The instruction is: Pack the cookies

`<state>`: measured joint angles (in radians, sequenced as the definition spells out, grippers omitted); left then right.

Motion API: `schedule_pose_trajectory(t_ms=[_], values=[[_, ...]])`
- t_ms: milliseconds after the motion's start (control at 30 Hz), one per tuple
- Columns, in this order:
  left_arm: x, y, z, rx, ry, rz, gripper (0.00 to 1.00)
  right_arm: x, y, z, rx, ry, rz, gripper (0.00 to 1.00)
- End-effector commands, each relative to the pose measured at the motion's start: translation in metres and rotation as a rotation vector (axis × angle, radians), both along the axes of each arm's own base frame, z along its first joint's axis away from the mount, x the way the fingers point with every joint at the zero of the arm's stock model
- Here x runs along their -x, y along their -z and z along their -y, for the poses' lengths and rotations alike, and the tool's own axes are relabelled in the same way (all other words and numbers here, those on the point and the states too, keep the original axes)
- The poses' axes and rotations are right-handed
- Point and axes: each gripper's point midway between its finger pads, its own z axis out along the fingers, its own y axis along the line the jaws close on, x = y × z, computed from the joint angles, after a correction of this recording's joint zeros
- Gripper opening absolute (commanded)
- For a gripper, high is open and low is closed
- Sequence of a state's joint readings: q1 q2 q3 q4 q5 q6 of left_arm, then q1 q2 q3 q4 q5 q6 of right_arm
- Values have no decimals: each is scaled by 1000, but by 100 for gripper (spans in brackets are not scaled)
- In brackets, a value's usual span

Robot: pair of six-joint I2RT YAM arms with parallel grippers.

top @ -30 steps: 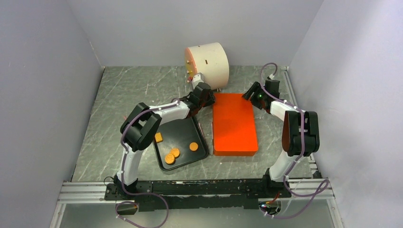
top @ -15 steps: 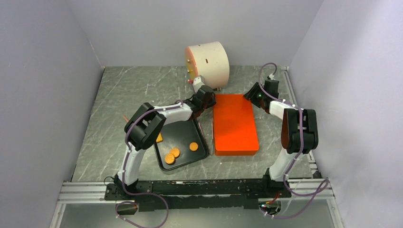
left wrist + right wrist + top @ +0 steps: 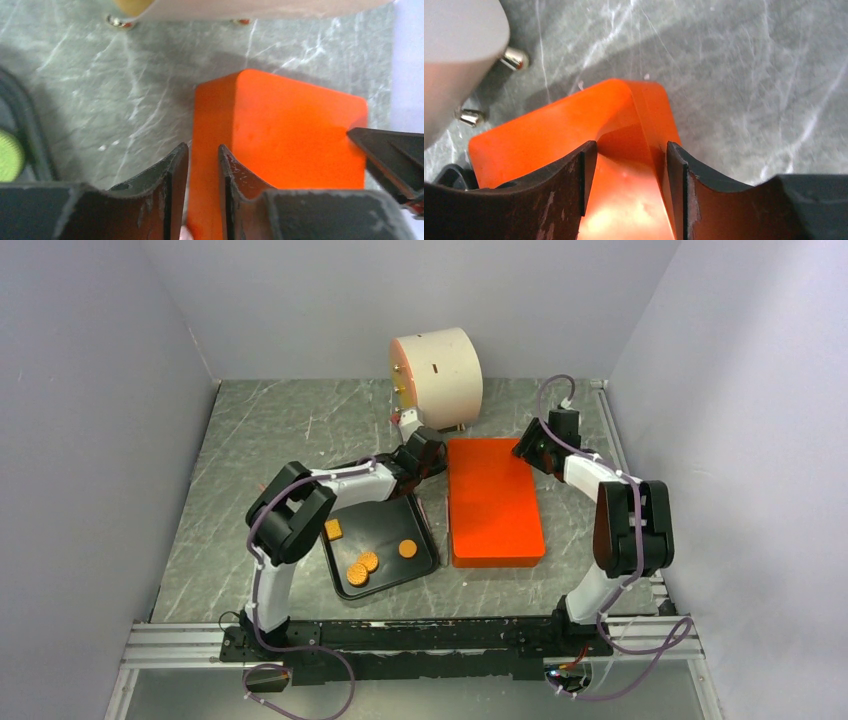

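Several orange cookies [image 3: 369, 561] and an orange square one [image 3: 334, 530] lie in a black tray [image 3: 418, 520]; a green round [image 3: 7, 155] shows at the tray's edge. A flat orange box [image 3: 495, 505] lies right of the tray. My left gripper [image 3: 442, 456] [image 3: 203, 147] is partly open by the box's left wall at its far left corner. My right gripper [image 3: 523, 449] [image 3: 631, 145] straddles the far right corner, orange [image 3: 549, 125] filling the gap between its fingers.
A white round container [image 3: 436, 365] lies on its side at the back, just beyond the box; its metal studs [image 3: 515, 58] sit close to both grippers. Grey walls enclose the marble table [image 3: 260, 430] on three sides.
Both grippers have narrowed on the box's far corners. The left arm's elbow swung toward the tray and back. The box barely shifted.
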<state>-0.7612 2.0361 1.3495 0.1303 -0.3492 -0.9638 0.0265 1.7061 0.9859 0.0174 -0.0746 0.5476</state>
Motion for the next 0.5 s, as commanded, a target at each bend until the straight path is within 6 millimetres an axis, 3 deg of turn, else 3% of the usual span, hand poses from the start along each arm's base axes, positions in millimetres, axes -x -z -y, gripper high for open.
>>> schedule_pose_trajectory(t_ms=[0, 133, 233, 300, 467], values=[[16, -30, -17, -79, 39, 18, 36, 25, -18, 9, 66, 6, -44, 59], [22, -75, -13, -33, 93, 83, 45, 29, -52, 13, 83, 17, 13, 62], [40, -93, -9, -5, 161, 91, 49, 43, -64, 18, 102, 34, 24, 63], [56, -97, -4, 10, 221, 83, 51, 57, -66, 19, 100, 47, 23, 63], [116, -69, 0, -52, 337, -42, 53, 102, -67, 20, 114, 63, 12, 63]])
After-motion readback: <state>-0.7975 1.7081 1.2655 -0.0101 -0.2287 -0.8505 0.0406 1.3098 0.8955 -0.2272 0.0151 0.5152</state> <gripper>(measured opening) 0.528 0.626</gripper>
